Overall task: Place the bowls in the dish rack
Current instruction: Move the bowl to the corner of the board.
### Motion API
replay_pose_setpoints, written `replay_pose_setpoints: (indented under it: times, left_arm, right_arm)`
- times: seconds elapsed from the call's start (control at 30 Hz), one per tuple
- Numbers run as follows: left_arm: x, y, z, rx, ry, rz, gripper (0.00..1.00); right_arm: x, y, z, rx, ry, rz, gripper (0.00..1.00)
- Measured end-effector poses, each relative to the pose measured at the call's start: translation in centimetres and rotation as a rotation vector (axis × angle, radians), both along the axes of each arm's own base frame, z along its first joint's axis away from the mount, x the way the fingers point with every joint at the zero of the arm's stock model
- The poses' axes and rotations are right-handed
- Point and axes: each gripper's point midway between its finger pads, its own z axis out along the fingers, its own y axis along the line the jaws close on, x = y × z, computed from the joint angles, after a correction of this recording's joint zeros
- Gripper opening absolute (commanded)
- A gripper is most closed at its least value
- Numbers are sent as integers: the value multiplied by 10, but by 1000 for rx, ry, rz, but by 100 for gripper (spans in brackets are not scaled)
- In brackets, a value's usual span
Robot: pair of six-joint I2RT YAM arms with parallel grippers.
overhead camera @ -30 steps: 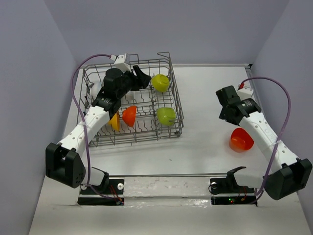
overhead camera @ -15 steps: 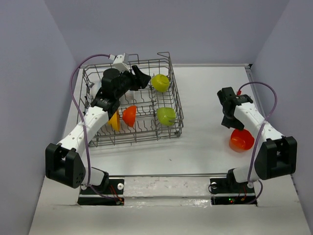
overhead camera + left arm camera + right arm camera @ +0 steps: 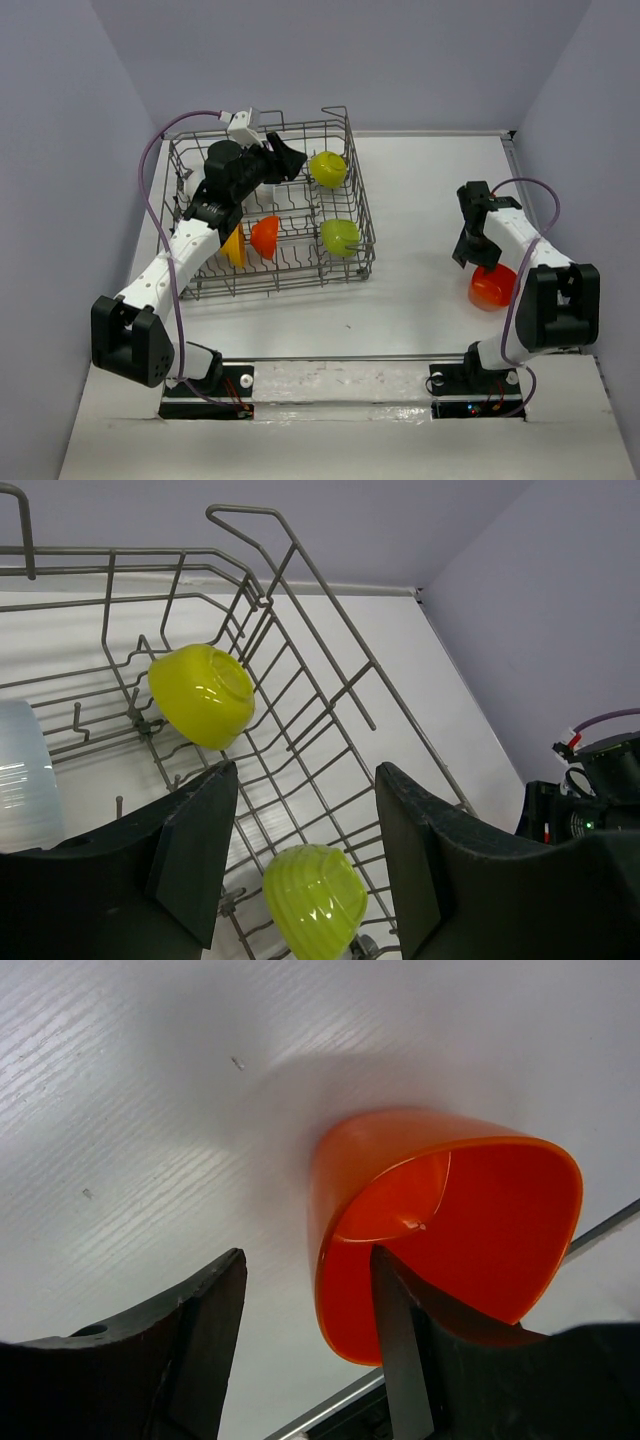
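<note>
Nearest the arms' bases, a red-orange bowl [image 3: 450,1220] sat on the white table [image 3: 420,300], well to the right of the dish rack [image 3: 365,225]. It was glossy and slightly translucent at the rim. Its rounded-square mouth was turned partly toward the right wrist camera, so that both the outer wall and the inside showed. The right gripper [image 3: 307,1255] pointed down at it with its jaws apart, astride the bowl's far-left wall. One finger [image 3: 400,1340] stood over the mouth and the other outside, with a strip of bare table between that outer finger and the wall. Whether the inner finger touched the plastic could not be told.

Farther back, the grey wire dish rack stood on the left half of the table, with tall sides and rows of upright tines. In its near-left part an orange-yellow bowl [image 3: 234,248] and a second red-orange bowl [image 3: 265,236] stood on edge, just beside each other. At the near-right corner a lime green bowl [image 3: 315,900] leaned among the wires, shiny and faintly ribbed.

Beyond it a second lime green bowl [image 3: 203,695] rested in the far row, its smooth rounded underside toward the left wrist camera. The left gripper [image 3: 307,770] hung over the rack's far-left part with its jaws wide and nothing between them. A pale whitish rounded piece [image 3: 22,775] showed at the left edge of that view, too cropped to name.
</note>
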Motion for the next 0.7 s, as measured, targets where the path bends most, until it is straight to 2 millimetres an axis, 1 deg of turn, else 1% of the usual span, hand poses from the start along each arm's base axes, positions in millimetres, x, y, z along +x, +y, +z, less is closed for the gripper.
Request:
replay_pose_setpoints:
  times: [0.13,0.3,0.33,0.37,0.4,0.43,0.47,0.6,0.7]
  left_arm:
    - [0,0,0,0,1,0,66]
    - [0,0,-1,1,2,0,66]
    - [0,0,-1,1,2,1,66]
    - [0,0,-1,1,2,1,66]
    - [0,0,-1,1,2,1,66]
    - [0,0,-2,1,3,1,66]
    - [0,0,-2,2,5,1,66]
    - [-1,0,-2,2,4,1,66]
    - [-3,1,-4,1,6,1,66]
  right_arm:
    - [3,1,-9,34,1,-9,57]
    - [4,3,-18,69,2,-17,38]
    - [4,4,-21,76,2,-17,30]
    - [3,4,-22,82,2,-20,28]
    - [3,4,-23,88,3,-20,21]
    - [3,6,-27,98,1,-21,19]
    - [2,6,-28,104,2,-21,12]
    - [2,9,-31,121,-3,-20,5]
    - [7,12,-30,140,-27,-15,4]
